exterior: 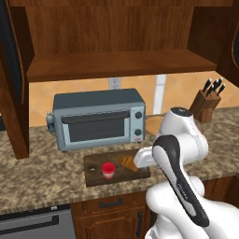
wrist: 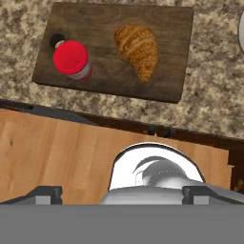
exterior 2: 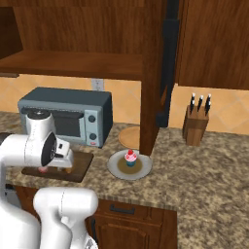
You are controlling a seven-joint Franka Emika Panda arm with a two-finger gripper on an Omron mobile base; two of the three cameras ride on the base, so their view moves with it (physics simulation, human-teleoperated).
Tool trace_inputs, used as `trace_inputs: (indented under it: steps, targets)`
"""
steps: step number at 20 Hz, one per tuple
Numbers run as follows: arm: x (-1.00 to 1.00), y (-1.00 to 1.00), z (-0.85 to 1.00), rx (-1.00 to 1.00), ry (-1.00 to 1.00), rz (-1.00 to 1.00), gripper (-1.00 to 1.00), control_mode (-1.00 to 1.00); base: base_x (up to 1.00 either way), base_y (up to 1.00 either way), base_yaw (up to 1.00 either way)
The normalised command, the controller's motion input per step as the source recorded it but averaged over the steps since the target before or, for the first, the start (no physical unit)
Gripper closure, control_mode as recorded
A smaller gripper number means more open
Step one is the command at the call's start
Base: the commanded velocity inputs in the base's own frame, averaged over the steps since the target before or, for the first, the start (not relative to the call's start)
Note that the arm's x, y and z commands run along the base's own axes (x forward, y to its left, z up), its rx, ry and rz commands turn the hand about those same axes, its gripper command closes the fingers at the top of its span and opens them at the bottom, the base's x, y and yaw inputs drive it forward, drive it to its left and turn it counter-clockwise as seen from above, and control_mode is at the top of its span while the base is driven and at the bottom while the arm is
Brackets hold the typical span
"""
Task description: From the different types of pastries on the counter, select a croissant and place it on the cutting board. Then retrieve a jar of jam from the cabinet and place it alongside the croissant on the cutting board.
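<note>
two things sit on the cutting board (exterior: 95, 173): the jar of jam (exterior: 108, 170) toward its left end, upright with its red lid on, just beside the board's small round hole, and the croissant (exterior: 128, 162) to the jar's right, lying flat, a clear gap between them. in the hand view the jar (wrist: 72, 60) and the croissant (wrist: 137, 49) lie well above the two dark fingers (wrist: 45, 194), which stand wide apart and hold nothing; the gripper (wrist: 123, 195) is pulled back over the front edge of the tabletop, away from the board (wrist: 162, 57).

going left to right along the tabletop (exterior: 42, 170): a grey toaster oven (exterior: 97, 117) stands behind the board, close to the wall, with a small blue-white bottle (exterior: 49, 119) at its left corner. right of it lies a round light wooden disc (exterior 2: 129, 137), then a grey plate (exterior 2: 116, 168) carrying the cupcake (exterior 2: 130, 157) with pink frosting. a dark wooden upright of the cabinet (exterior 2: 151, 73) rises just behind the plate. farther right a knife block (exterior 2: 196, 124) with black handles stands alone.

the robot's white arm crosses in front of the board's right end in the left base view and hides most of the board in the right base view.

the tabletop is brown-and-beige speckled stone. above it the cabinet's plank shelf (exterior: 116, 63) is bare. the wall is tan tile with a white outlet (exterior: 114, 83). below are dark drawer fronts with black handles (exterior: 111, 203).
</note>
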Motion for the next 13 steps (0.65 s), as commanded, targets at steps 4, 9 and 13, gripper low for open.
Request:
trace_inputs:
  steps: [4,9,13]
  targets:
    - [-0.3,0.0,-0.12,0.0,0.01,-0.02,-1.0,-1.0,0.0,0.0,0.0]
    - [-0.05,0.02,0.0,0.0,0.0,0.0,-1.0,-1.0,0.0,0.0,0.0]
    - [-1.0,0.16,-0.55,0.0,-0.22,-0.01,-1.0,-1.0,0.0,0.0,0.0]
